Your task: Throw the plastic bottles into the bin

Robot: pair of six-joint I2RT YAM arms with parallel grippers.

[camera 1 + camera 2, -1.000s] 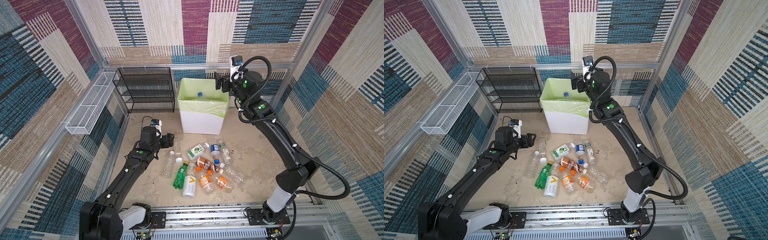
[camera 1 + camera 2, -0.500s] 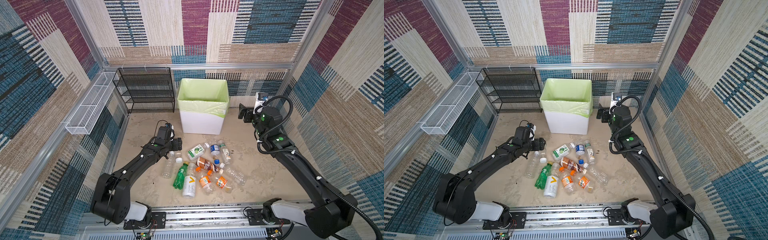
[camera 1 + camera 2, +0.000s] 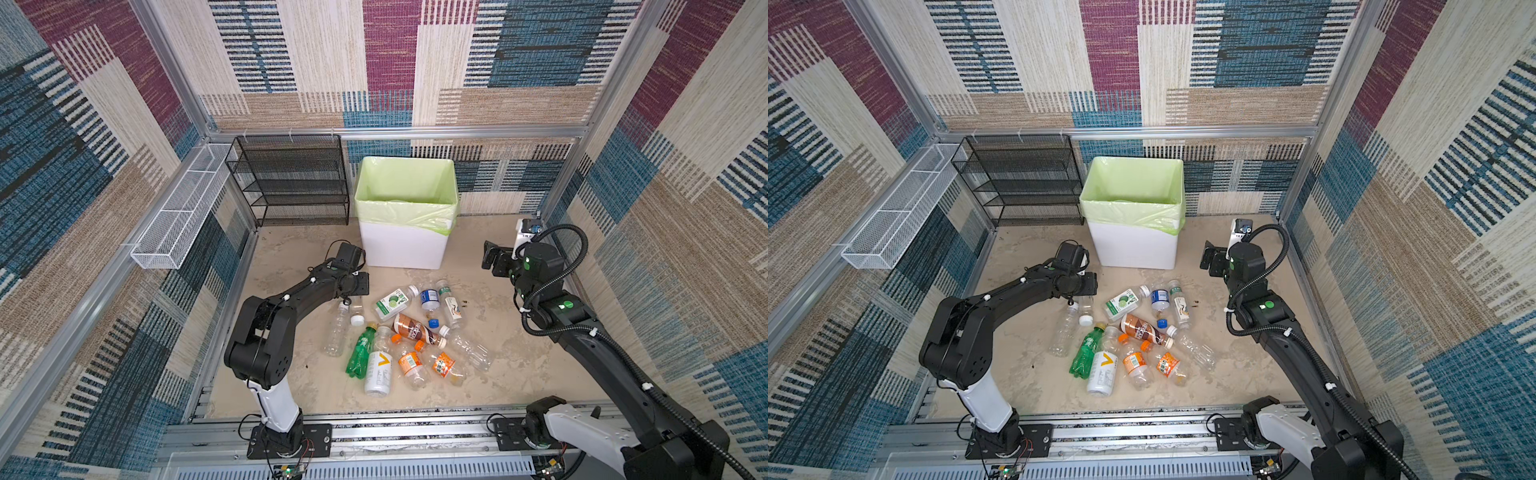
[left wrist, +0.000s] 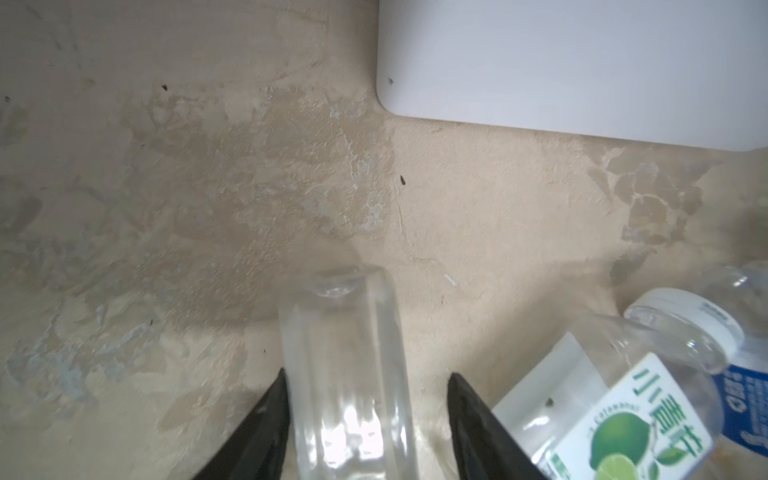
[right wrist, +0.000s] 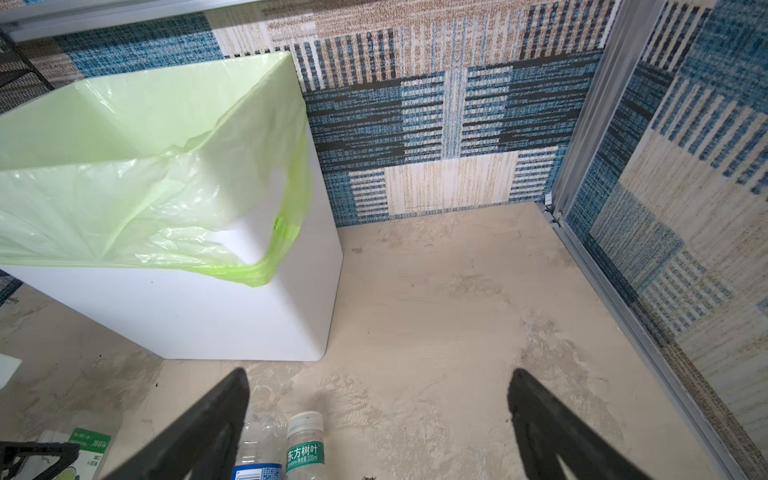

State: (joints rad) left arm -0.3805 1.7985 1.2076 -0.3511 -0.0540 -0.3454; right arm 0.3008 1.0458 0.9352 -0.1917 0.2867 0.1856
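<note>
Plastic bottles [image 3: 415, 330]: a loose heap is pictured lying on the beige worktop [image 3: 519, 365], just in front of the bin [image 3: 403, 249]. Most are clear and ribbed. A green bottle [image 3: 359, 353] and a white-labelled bottle [image 3: 379, 370] are seen among them, with two orange-capped ones.
Bin: a tall, smooth white plastic box is lined with a thin, crinkled light green bag folded over its rim.
Worktop: a rough, blotchy, plaster-like surface is shown.
Surroundings: a black mesh rack [image 3: 291, 183] and a long white wire basket [image 3: 183, 212] are seen left of the bin in both top views.
Top views: the whole heap and both arms are taken in, but how wide the left tool [image 3: 356, 293] stands cannot be read there.
Left wrist view: a clear bottle [image 4: 345, 374] is shown lengthwise between two black fingers [image 4: 257, 436], a lime-labelled bottle [image 4: 615, 424] just beside it.
Right wrist view: the bag's creased hem and the bin's rounded corner are revealed up close.
Left tool: it is held partly open astride the clear bottle; one finger is laid against its side, a gap is left at the other.
Right tool [image 5: 379, 372]: its jaws are spread wide and nothing is held; it is hung near the bin's right side.
</note>
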